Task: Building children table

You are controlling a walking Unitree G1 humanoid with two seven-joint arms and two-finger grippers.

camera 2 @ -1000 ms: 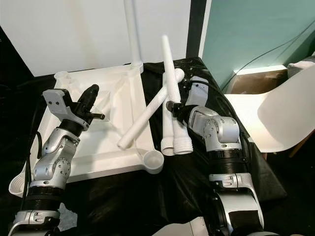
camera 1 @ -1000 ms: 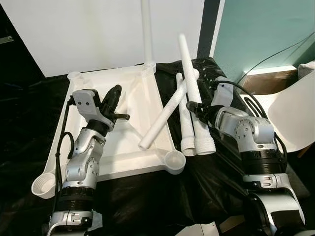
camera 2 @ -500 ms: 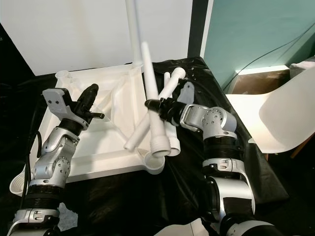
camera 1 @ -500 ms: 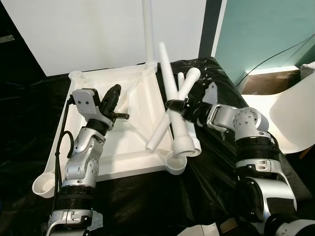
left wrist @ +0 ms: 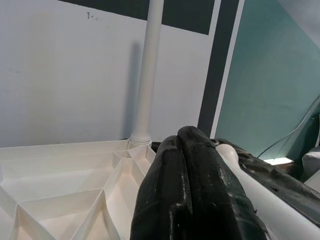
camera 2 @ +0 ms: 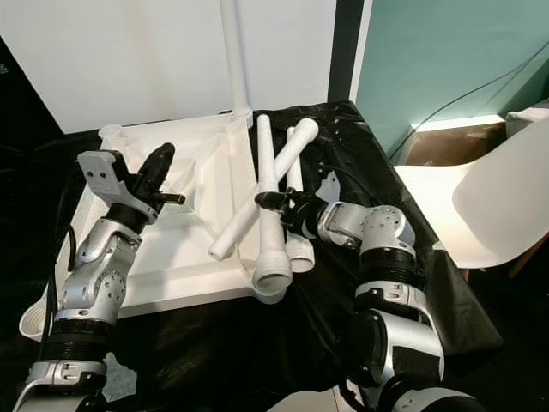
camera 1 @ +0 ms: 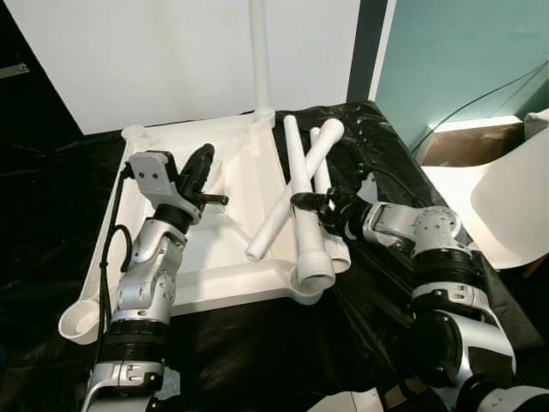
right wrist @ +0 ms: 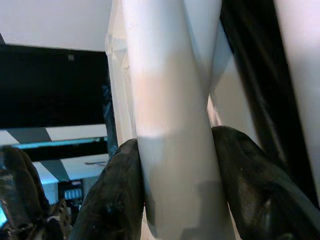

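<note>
The white tabletop (camera 1: 225, 256) lies upside down on black cloth. One white leg (camera 1: 257, 51) stands upright in its far right corner. My right gripper (camera 1: 307, 202) is shut on a second leg (camera 1: 302, 219), whose threaded end rests at the near right corner socket (camera 1: 310, 276). In the right wrist view the fingers (right wrist: 117, 200) clamp that leg (right wrist: 170, 100). A third leg (camera 1: 292, 193) lies slanted across the tabletop's rim, and another (camera 1: 321, 176) lies behind it. My left gripper (camera 1: 202, 167) hovers shut and empty above the tabletop, its fingers (left wrist: 185, 175) pressed together.
Corner sockets show at the near left (camera 1: 77, 322) and far left (camera 1: 133, 133). A white chair (camera 1: 506, 197) stands at the right, with a brown box (camera 1: 463, 142) and a cable behind it. A white panel and a teal wall close off the back.
My right gripper lifted a leg off the cloth, swung it left and tilted it down, bringing its threaded end to the near right corner socket. The left arm barely moved.
</note>
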